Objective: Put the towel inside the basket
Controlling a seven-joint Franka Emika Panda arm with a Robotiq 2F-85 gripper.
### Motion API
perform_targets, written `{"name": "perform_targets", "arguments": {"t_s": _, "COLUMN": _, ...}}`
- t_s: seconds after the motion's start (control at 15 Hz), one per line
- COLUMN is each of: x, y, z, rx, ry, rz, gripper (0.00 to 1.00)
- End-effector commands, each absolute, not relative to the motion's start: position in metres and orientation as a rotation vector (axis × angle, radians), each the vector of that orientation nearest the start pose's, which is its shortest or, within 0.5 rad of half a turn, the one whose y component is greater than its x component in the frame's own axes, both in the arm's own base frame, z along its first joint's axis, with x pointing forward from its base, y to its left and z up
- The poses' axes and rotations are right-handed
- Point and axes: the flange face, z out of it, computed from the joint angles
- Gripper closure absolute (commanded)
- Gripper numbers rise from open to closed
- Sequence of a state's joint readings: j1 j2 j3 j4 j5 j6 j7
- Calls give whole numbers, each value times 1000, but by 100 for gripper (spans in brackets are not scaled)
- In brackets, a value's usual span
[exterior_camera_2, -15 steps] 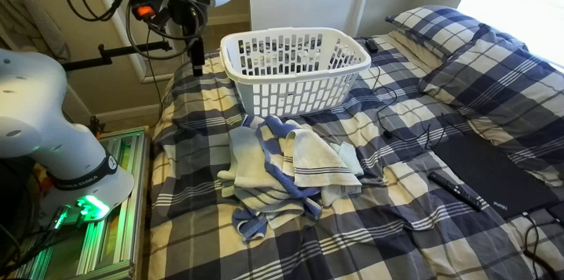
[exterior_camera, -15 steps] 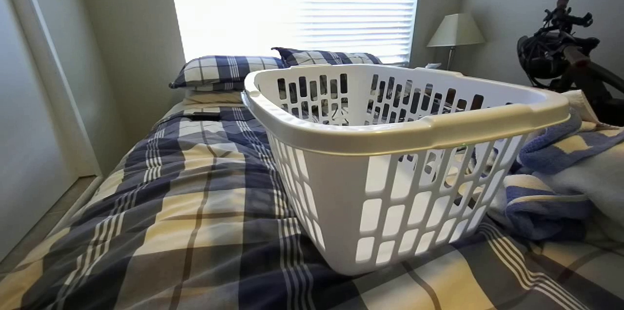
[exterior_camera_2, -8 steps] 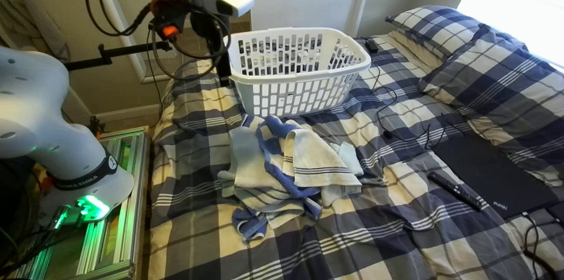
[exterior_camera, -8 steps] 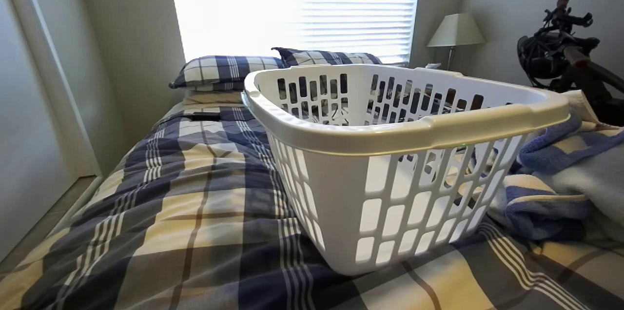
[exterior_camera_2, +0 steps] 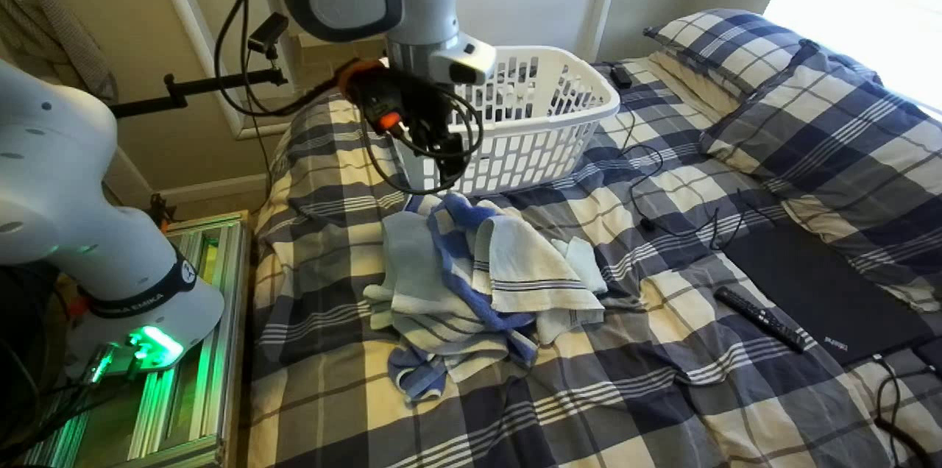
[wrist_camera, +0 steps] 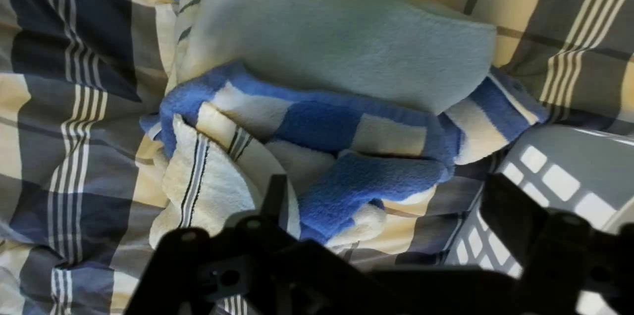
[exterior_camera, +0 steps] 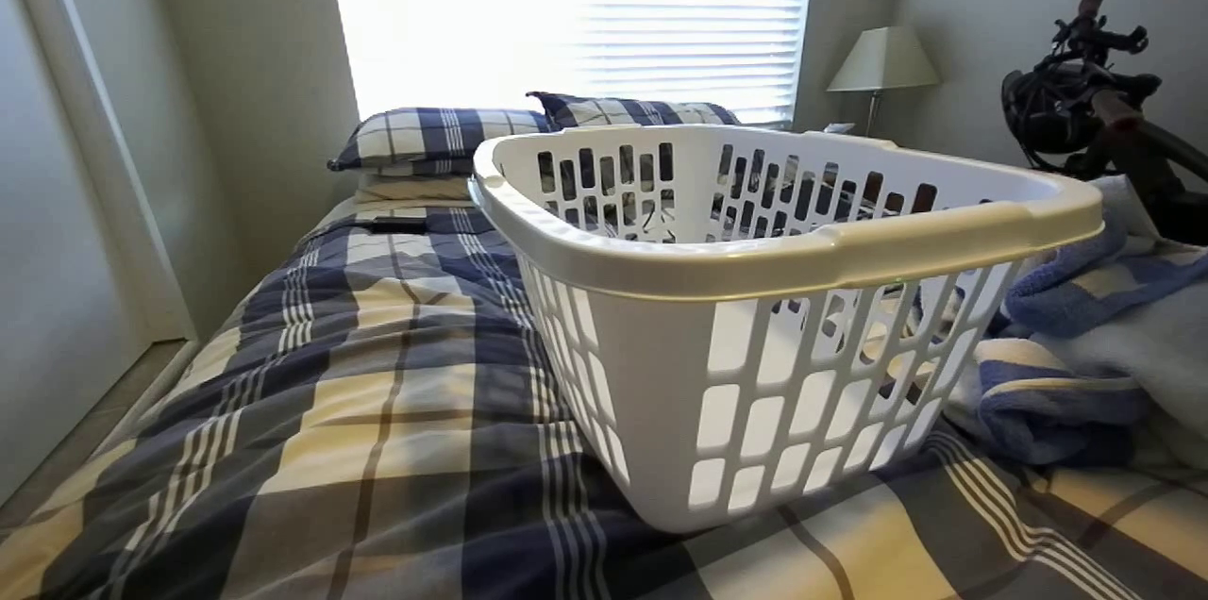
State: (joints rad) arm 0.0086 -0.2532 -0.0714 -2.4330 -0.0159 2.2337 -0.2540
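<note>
On plaid bedding (wrist_camera: 106, 166) in wrist view, off-white towel (wrist_camera: 210, 193) w/ dk stripes is lying at L edge of towel heap (wrist_camera: 342, 52). Gripper (wrist_camera: 389, 193) is hanging above, fingers (wrist_camera: 515, 221) standing wide apart. Basket (wrist_camera: 599, 156) is standing at R, just beside heap

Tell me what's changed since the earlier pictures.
The pincer travelled right and down in an exterior view, from beside the basket to in front of it, nearer the towel pile. Nothing was taken hold of or let go. Basket, towel pile, laptop and remote stayed put.
</note>
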Motion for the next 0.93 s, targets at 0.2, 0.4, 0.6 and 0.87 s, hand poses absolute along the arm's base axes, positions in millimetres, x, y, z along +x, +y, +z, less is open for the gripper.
{"name": "perform_targets", "arguments": {"t_s": 0.2, "x": 528, "y": -44, "z": 354, "rx": -3154, "ry": -533, "rz": -32, "gripper": 0}}
{"name": "perform_targets", "arguments": {"t_s": 0.4, "x": 523, "y": -39, "z": 352, "rx": -3144, "ry": -505, "rz": -33, "gripper": 0}}
{"name": "perform_targets", "arguments": {"t_s": 0.6, "x": 536, "y": -42, "z": 344, "rx": -3144, "ry": -523, "rz": -25, "gripper": 0}}
{"name": "perform_targets", "arguments": {"t_s": 0.87, "x": 539, "y": -45, "z": 343, "rx": -3162, "ry": -513, "rz": -39, "gripper": 0}}
